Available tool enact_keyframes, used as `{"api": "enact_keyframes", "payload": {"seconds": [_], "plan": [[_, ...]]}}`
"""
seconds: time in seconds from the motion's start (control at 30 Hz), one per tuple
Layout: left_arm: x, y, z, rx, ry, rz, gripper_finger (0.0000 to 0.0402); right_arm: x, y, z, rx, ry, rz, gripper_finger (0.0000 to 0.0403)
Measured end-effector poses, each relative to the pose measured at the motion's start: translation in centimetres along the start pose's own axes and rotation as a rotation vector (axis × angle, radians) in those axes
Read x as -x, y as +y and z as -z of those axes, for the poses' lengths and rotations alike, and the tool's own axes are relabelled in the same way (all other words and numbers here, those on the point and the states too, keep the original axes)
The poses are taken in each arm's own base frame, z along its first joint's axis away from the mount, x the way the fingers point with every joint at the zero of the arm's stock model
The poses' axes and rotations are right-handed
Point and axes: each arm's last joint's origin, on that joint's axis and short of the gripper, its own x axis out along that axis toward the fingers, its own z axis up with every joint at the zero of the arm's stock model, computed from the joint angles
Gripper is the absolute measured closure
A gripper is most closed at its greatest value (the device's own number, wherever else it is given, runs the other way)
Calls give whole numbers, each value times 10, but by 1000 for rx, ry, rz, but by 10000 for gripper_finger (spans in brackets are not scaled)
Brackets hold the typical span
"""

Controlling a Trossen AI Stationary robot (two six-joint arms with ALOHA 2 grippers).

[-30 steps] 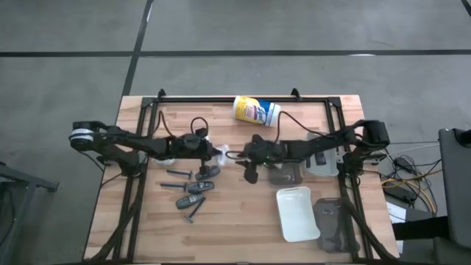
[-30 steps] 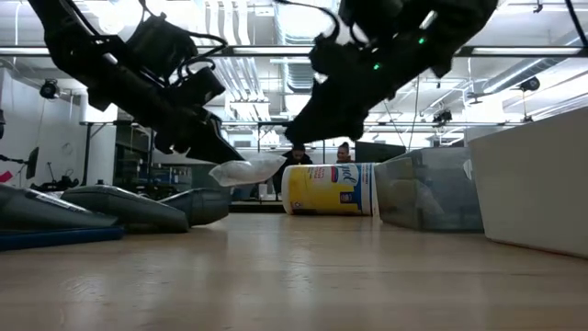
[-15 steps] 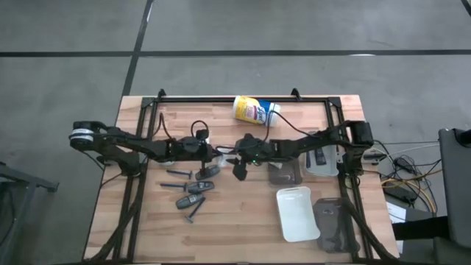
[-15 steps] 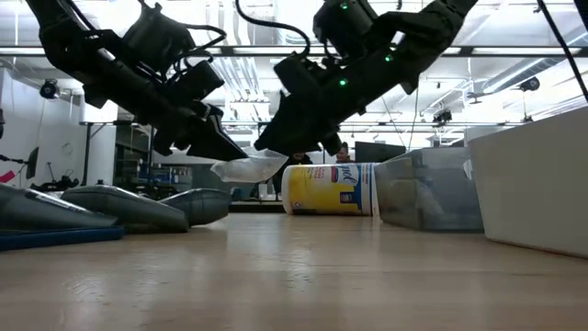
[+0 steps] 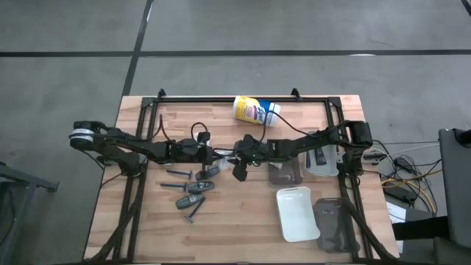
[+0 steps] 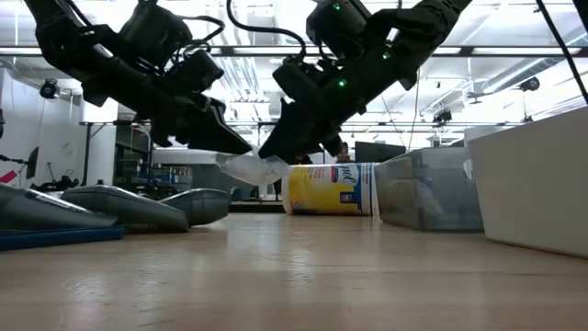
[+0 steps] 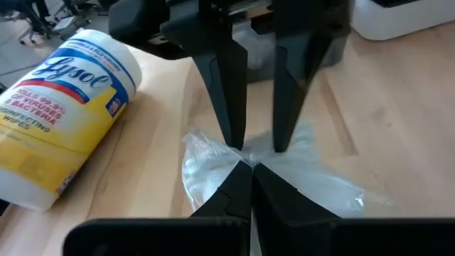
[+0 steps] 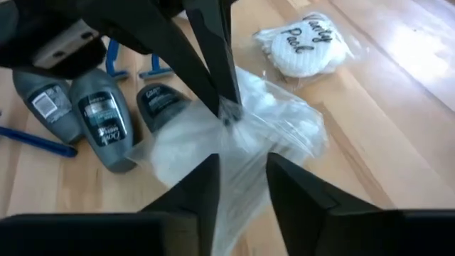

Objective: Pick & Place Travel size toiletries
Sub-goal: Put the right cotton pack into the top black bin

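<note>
- Two grippers meet mid-table over one white packet (image 7: 277,171), held clear of the wood
- left gripper (image 7: 250,171) pinches it tight, offering its free end; a hand-over, I judge
- right gripper (image 8: 242,167) straddles that end, fingers (image 7: 229,92) parted, not yet clamped
- grey tubes (image 8: 99,117) wait on the table (image 5: 243,221) below

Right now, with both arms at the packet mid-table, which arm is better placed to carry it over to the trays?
The right. Its fingers already straddle the packet, which the left fingers hold shut above the table, and the trays lie on the right arm's side.
</note>
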Motion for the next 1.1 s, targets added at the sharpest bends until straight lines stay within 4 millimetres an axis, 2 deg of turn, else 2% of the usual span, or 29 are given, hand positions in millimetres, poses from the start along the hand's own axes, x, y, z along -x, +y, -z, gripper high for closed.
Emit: {"api": "enact_keyframes", "payload": {"seconds": [0.2,0.27,0.47,0.63,0.9,1.1], "plan": [[0,-1,0,37,-5,13,392,0,0,0,31,12,5,374],[0,-1,0,53,-5,14,392,0,0,0,36,12,5,388],[0,-1,-1,99,-8,16,380,1,-1,2,47,37,13,394],[0,-1,0,110,-2,20,338,7,-2,2,44,78,28,394],[2,-1,0,119,8,21,242,30,-2,-5,49,129,37,394],[15,4,-12,108,-36,5,211,58,-2,-17,50,136,34,394]]}}
